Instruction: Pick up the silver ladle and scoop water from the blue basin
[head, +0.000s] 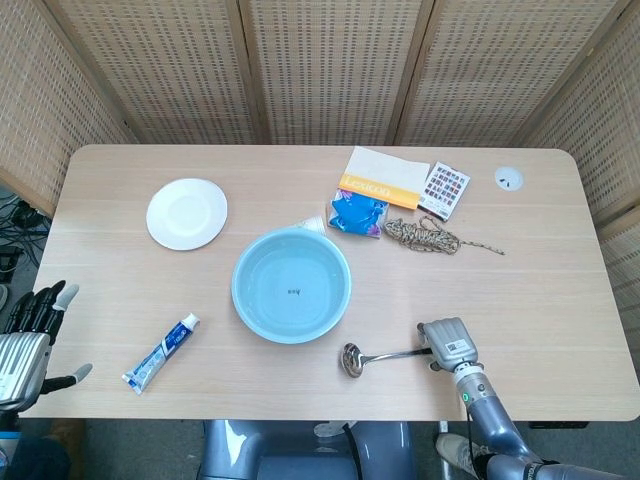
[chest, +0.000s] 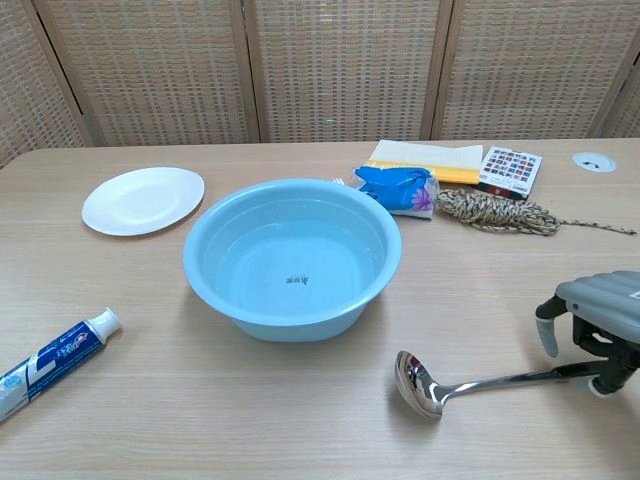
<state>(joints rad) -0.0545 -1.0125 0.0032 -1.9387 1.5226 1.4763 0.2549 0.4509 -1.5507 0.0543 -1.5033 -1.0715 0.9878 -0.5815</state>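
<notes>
Your right hand (head: 446, 343) sits over the dark grip end of the silver ladle (head: 385, 356), at about five o'clock on the table (head: 560, 260); in the chest view the same hand (chest: 590, 320) arches above the handle with its fingers (chest: 546, 336) curled downward around it, but whether they actually clasp the handle or only straddle it cannot be told from either view. The ladle lies flat on the wood, its bowl pointing toward nine o'clock and its handle running out toward three o'clock under your hand; the bowl rests near the blue basin (head: 291, 284), at the basin's five o'clock, not touching it. The basin stands near the middle of the table with water in it and a small dark mark on its floor.

Your left hand (head: 28, 335) hangs off the table's edge at about eight o'clock, fingers spread and holding nothing.

A white plate (head: 186, 213) lies at the basin's ten o'clock, well apart from it; a toothpaste tube (head: 161, 353) lies aslant at the basin's eight o'clock; at the basin's one o'clock you have a blue packet (head: 357, 213), an orange-and-white booklet (head: 384, 178), a colour-swatch card (head: 445, 189) and a tangle of twine (head: 428, 236); a round grommet (head: 508, 179) sits in the tabletop toward two o'clock.
</notes>
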